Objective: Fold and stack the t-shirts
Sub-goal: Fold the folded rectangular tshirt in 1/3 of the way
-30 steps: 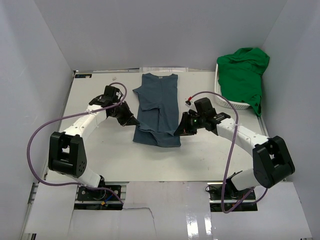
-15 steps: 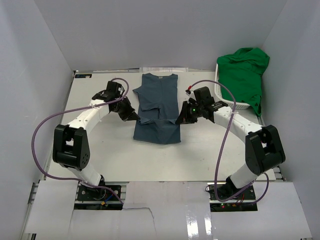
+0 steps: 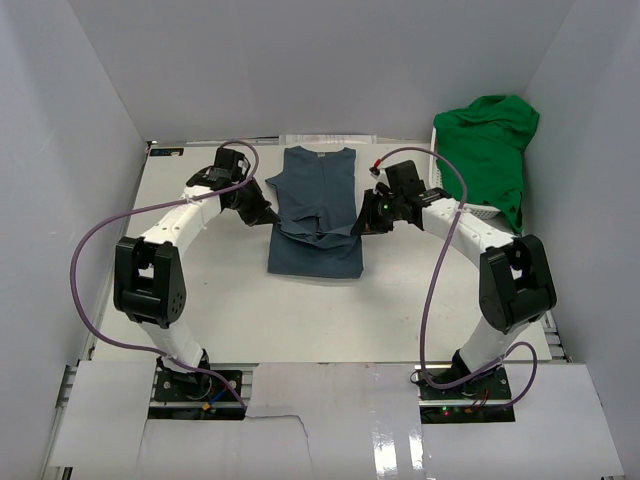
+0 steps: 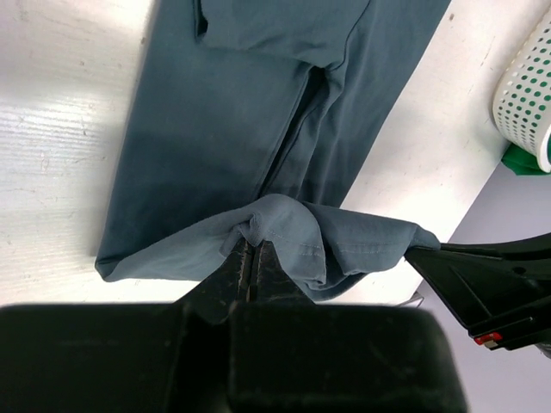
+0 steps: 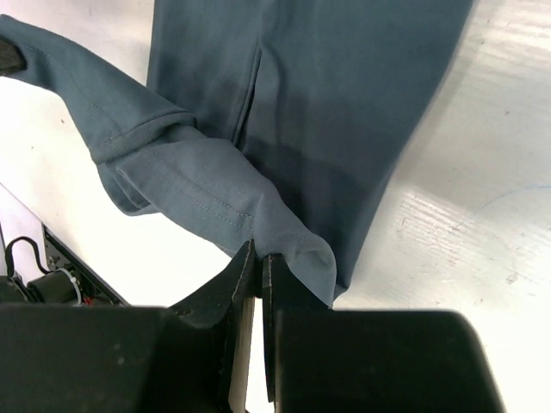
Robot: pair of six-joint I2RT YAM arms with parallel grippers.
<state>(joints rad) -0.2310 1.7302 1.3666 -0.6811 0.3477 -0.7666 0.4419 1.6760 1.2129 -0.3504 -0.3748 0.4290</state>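
The slate-blue t-shirt (image 3: 318, 190) lies lengthwise in the middle of the table, collar at the far end. Its lower part is doubled back over the body, and the hem hangs lifted between both grippers. My left gripper (image 3: 268, 214) is shut on the hem's left corner (image 4: 258, 215), its fingertips (image 4: 250, 245) pinching the cloth. My right gripper (image 3: 358, 228) is shut on the right corner (image 5: 293, 241), with the stitched hem stretching away leftward. The green t-shirt (image 3: 487, 150) is draped over the white basket (image 3: 447, 200) at the far right.
The white lattice basket (image 4: 527, 86) stands at the table's right edge, close behind my right arm. Grey walls close in the back and both sides. Purple cables loop out from both arms over the table.
Both grippers have carried the blue shirt's hem away from the near edge toward the collar. The folded-over part has grown, and both arms have stretched further out.
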